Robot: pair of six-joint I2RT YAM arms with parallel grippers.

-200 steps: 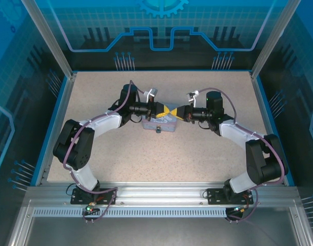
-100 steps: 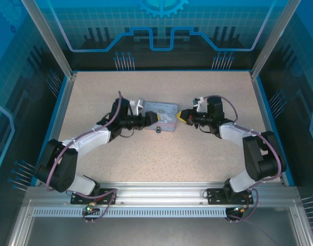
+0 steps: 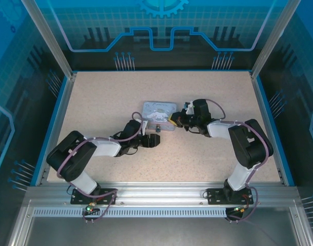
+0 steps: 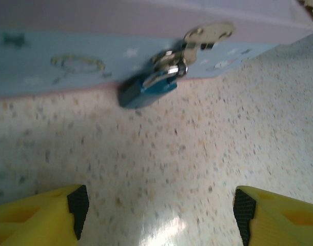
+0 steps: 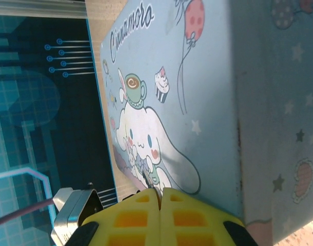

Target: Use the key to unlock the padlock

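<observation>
The left gripper (image 4: 159, 211) has its two fingers spread; one padlock (image 4: 146, 88) hangs ahead between their tips, on the side of one tin (image 4: 54, 72). The right gripper (image 5: 159, 199) has two fingers pressed together, pinching one thin dark key (image 5: 148, 182) at their tips.

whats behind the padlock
The pale blue tin's front wall, plus the metal hasp the padlock is hooked through. The wall patch directly behind the lock body is covered.
</observation>
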